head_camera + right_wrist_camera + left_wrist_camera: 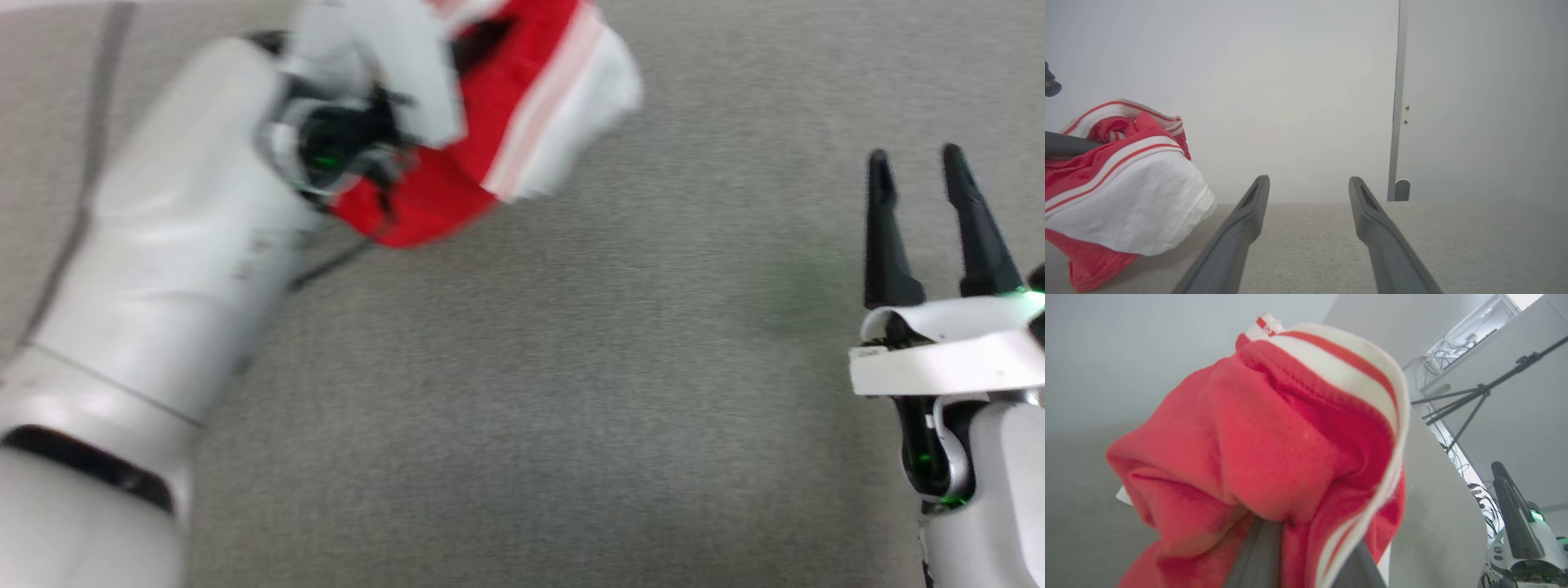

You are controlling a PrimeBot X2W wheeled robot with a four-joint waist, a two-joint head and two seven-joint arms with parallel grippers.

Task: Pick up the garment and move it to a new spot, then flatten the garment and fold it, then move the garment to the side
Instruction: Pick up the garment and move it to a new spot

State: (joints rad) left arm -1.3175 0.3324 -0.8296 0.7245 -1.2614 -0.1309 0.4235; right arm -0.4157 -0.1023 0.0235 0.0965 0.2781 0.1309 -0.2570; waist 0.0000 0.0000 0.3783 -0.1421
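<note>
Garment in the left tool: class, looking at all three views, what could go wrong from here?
1. The garment is bunched in the left tool alone; the grip may slip, dropping it early.
2. Its folds wrap the left tool's fingers, so it might snag on release.
3. The right tool stands open, apart from the cloth; set down like this on the grey surface, it would likely land crumpled.

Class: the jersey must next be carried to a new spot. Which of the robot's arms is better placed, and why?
Left. The left gripper is closed on the bunched garment, so it need only carry it. The right gripper is open, empty and well apart from it.
</note>
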